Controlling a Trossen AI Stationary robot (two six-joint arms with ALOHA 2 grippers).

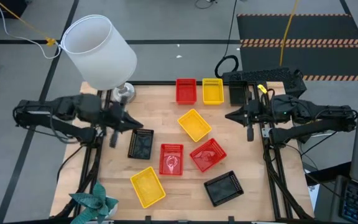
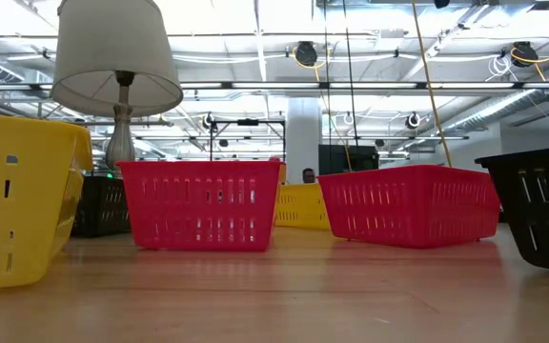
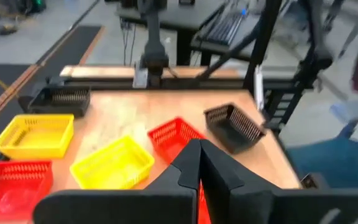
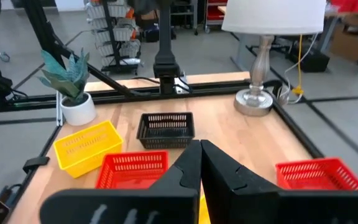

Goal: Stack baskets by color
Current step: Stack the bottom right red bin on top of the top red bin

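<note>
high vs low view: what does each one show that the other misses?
Only the high view: both arms, with the left tool shut above the table's left side and the right tool shut near the far right; the potted plant; the keyboard; all nine baskets, including the far red basket and far yellow basket.

Only the low view: the room and ceiling lights behind the table, and the baskets' slotted side walls.

Both: the lamp, the wooden table, and red, yellow and black baskets.

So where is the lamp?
In the high view the white lamp stands at the table's far left corner, just behind the left gripper, with a black basket nearby.
</note>
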